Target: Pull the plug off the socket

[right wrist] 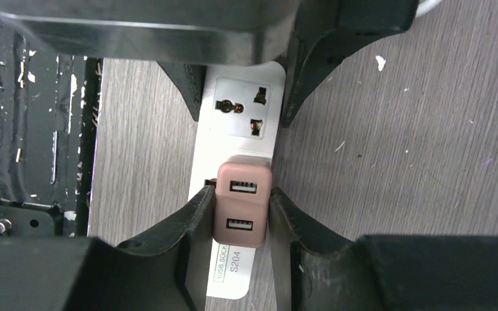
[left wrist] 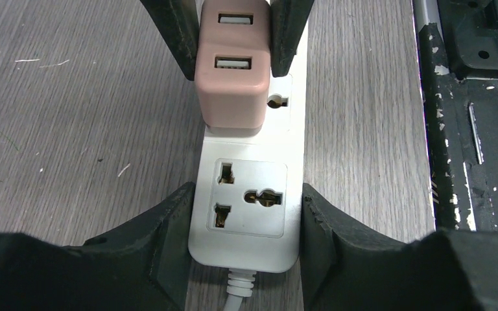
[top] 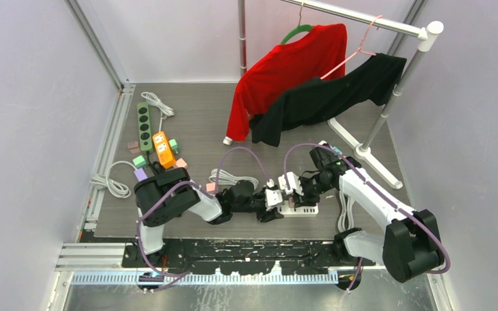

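Desk first: grey wood-grain, and both my claws meet low on it, close to the near edge. Well beyond the right claw stands a clothes rail, with a red top and a black top hanging from it.

Next, my left arm reaches in from one side and my right arm from the other, wrists nose to nose over the white socket strip. That strip lies flat on the desk, running lengthways between both pairs of fingers. Its cable leaves at the left claw's end.

Now the left claw: fingers down either side of the strip, level with the free socket. Each one sits flush against a long edge, spread only as wide as the strip. I read that as a grip on the strip's body.

Here's the pink plug, the one I'm after. It's a small block with two USB ports on top, seated in the next socket along, just ahead of the left claw's fingertips. The right claw is clamped on it, one finger on each flank, closed as far as the block allows. The plug stands upright, base down on the strip's face. A printed label shows on the strip between the right claw's fingers, behind the plug.
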`<state>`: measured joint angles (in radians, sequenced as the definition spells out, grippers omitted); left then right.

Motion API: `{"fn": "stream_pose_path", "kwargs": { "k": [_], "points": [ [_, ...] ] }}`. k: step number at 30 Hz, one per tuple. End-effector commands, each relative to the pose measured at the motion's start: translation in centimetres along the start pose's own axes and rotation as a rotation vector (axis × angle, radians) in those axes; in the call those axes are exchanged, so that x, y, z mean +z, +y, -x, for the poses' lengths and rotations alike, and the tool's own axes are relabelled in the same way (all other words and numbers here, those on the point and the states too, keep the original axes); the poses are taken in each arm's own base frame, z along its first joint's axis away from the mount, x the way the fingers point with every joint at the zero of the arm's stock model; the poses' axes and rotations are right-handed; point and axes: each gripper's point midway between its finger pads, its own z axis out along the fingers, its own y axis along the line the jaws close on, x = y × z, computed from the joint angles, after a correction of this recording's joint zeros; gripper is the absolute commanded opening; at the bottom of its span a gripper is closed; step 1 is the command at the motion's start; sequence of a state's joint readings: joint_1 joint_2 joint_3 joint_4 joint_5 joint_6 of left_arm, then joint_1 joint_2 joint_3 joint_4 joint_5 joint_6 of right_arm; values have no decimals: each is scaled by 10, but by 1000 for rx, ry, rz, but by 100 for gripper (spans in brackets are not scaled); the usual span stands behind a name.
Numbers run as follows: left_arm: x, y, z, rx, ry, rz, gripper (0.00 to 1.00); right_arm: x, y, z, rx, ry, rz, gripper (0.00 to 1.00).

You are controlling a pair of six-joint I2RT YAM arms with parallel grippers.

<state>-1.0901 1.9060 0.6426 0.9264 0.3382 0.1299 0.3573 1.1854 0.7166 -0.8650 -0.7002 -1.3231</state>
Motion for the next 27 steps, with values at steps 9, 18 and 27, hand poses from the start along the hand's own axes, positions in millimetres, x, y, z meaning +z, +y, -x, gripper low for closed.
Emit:
{"fn": "stream_pose_path", "kwargs": {
  "k": [9, 18, 27],
  "points": [
    [-17, 4, -26, -52, 49, 45, 0, -17, -15, -8, 59, 35, -61, 1],
    [-10, 6, -29, -104, 70, 36, 0, -2, 26, 35, -52, -155, 155, 1],
    [-13, 5, -37, -106, 91, 38, 0, -24, -19, 24, 124, -88, -58, 1]
  ]
}}
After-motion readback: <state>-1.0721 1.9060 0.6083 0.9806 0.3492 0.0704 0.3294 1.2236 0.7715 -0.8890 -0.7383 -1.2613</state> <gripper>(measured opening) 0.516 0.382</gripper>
